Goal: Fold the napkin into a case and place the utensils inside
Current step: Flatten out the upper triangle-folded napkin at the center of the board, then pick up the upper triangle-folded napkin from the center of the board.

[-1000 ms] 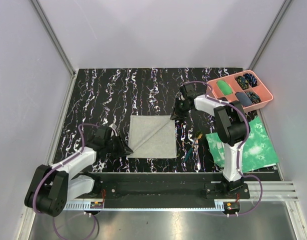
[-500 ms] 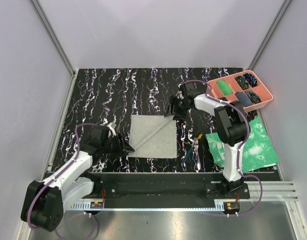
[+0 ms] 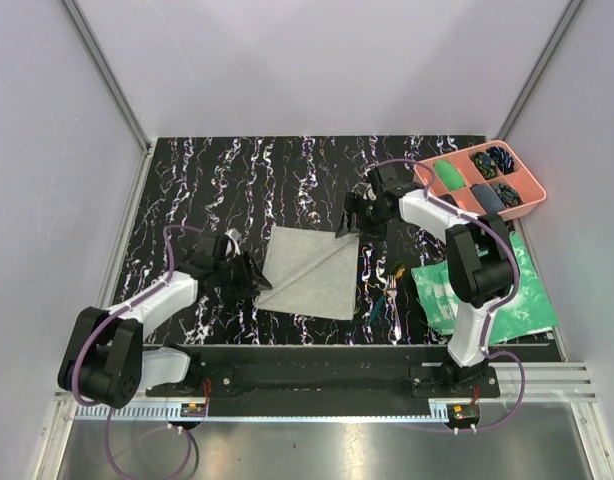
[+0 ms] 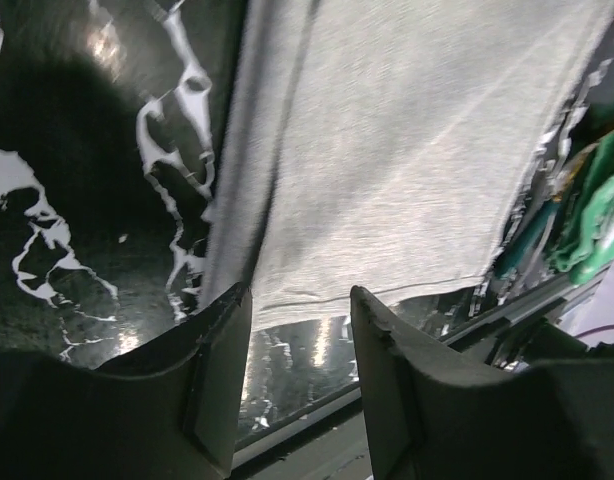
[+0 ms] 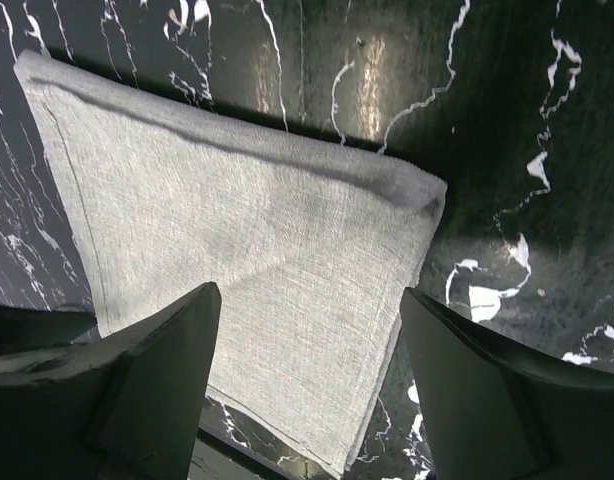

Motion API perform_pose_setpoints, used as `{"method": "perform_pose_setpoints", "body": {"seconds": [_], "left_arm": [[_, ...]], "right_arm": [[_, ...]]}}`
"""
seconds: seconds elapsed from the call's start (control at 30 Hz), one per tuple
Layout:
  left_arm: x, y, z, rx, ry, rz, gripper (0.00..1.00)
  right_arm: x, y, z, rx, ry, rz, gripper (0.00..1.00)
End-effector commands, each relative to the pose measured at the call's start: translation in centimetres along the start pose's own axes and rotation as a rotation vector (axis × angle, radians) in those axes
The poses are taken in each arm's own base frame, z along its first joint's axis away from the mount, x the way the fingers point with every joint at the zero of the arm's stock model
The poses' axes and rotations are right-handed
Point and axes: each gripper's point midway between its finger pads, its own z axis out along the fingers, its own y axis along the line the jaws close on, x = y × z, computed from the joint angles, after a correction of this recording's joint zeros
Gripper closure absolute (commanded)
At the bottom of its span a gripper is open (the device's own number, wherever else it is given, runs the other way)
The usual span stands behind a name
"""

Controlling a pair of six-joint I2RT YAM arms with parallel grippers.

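Top external view: the napkin [image 3: 307, 270] lies flat on the table [image 3: 207, 180], centred between the two arms. It is turned slightly off square and has a faint diagonal crease across it. No case is formed yet, and I judge the folding barely begun. The utensils [image 3: 392, 290] lie in a small cluster just right of the napkin, apart from it and beside the green sheet [image 3: 507, 290]. The tray [image 3: 532, 195] sits at the far right, well apart.

The left gripper [image 3: 249, 283] is at the napkin's near-left corner. Left wrist view: its jaws are moderately parted with nothing between them, and the napkin [image 4: 407, 150] edge lies just beyond the fingertips. The right gripper [image 3: 349, 225] is at the far-right corner. Right wrist view: its jaws are spread wide and empty, with the napkin [image 5: 237, 230] corner below and between them. I cannot tell whether any fingertip touches the fabric.

Handling assessment: the napkin reads as light, thin and limp. I expect it to drape and hold no shape when lifted, and it may slide on the glossy table. A band along one edge looks doubled; I cannot tell whether it is a hem or a fold. I would pinch at the two opposite corners, low to the surface, taking the full thickness. Risks: catching only one layer, or dragging the napkin into the utensils.
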Motion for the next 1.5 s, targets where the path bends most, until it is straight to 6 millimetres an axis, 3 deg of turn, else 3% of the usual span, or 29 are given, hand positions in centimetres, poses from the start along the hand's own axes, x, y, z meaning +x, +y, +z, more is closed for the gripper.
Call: {"method": "perform_pose_setpoints", "body": {"seconds": [0.0, 0.2, 0.3, 0.5, 0.57, 0.63, 0.67, 0.7, 0.77, 0.8, 0.87, 0.9, 0.97, 1.0, 1.03, 1.1, 1.13, 1.17, 1.23, 1.27, 1.3, 1.47], "left_arm": [[1.0, 0.8, 1.1, 0.036, -0.007, 0.0, 0.54], [3.9, 3.3, 1.5, 0.017, 0.007, -0.068, 0.55], [4.9, 3.4, 1.3, 0.031, -0.006, -0.094, 0.55], [6.1, 0.2, 0.4, 0.148, -0.01, -0.102, 0.51], [5.7, -0.5, -0.5, 0.165, -0.032, -0.104, 0.43], [3.1, -1.9, -2.2, 0.161, -0.142, -0.06, 0.36], [3.2, -0.8, -2.8, 0.087, -0.139, -0.044, 0.31], [1.0, -2.0, -4.3, 0.083, -0.208, -0.034, 0.28], [-0.5, -0.3, -5.5, -0.033, -0.25, -0.061, 0.25], [-2.6, -0.4, -6.7, -0.05, -0.308, -0.094, 0.25], [-3.9, 0.2, -7.0, -0.077, -0.312, -0.128, 0.25], [-5.1, 0.7, -7.0, -0.091, -0.322, -0.165, 0.26], [-6.1, 0.8, -7.1, -0.088, -0.309, -0.194, 0.27], [-7.4, 0.9, -7.7, -0.089, -0.332, -0.222, 0.28], [-7.6, 1.1, -7.5, -0.089, -0.314, -0.244, 0.3], [-9.1, 1.8, -8.1, -0.089, -0.331, -0.292, 0.33], [-9.6, 1.9, -8.5, -0.078, -0.335, -0.317, 0.33], [-9.9, 2.2, -8.8, -0.079, -0.336, -0.334, 0.34], [-10.9, 2.7, -9.9, -0.056, -0.353, -0.38, 0.35], [-11.1, 2.9, -10.1, -0.048, -0.354, -0.391, 0.36], [-11.3, 3.2, -10.3, -0.043, -0.358, -0.404, 0.36], [-10.3, 3.2, -9.7, -0.012, -0.311, -0.4, 0.37]], "right_arm": [[1.8, 0.7, -0.8, -0.004, 0.004, -0.035, 0.2], [3.3, 1.0, 1.7, -0.023, 0.013, -0.042, 0.29], [2.5, 1.1, 2.8, -0.031, -0.011, -0.054, 0.32], [-0.8, 2.0, 5.8, -0.049, -0.042, -0.116, 0.32], [-2.3, 2.5, 5.2, -0.018, -0.055, -0.139, 0.3], [-3.3, 1.5, 4.4, 0.068, -0.079, -0.165, 0.2], [-3.2, 0.9, 3.4, 0.13, -0.056, -0.163, 0.18], [-3.7, 0.1, 2.3, 0.204, -0.079, -0.18, 0.13], [-2.6, 0.0, 0.7, 0.301, -0.077, -0.221, 0.09], [-3.2, 0.0, -1.1, 0.364, -0.142, -0.249, 0.06], [-1.9, 1.0, -2.3, 0.402, -0.154, -0.292, 0.0], [-0.9, 3.0, -3.0, 0.391, -0.17, -0.325, 0.0], [0.6, 5.0, -3.6, 0.376, -0.165, -0.356, 0.0], [3.0, 8.1, -3.4, 0.315, -0.149, -0.41, 0.0], [4.2, 9.4, -3.1, 0.286, -0.136, -0.43, 0.0], [6.3, 12.4, -2.5, 0.238, -0.119, -0.46, 0.09], [8.5, 14.4, -2.1, 0.209, -0.105, -0.51, 0.16], [9.1, 15.8, -2.0, 0.185, -0.114, -0.529, 0.2], [12.1, 17.6, -0.6, 0.168, -0.091, -0.605, 0.34], [12.5, 18.3, -0.3, 0.162, -0.092, -0.623, 0.37], [13.5, 18.1, 1.0, 0.174, -0.06, -0.647, 0.39], [16.1, 18.7, 2.7, 0.177, -0.009, -0.707, 0.46]]}}
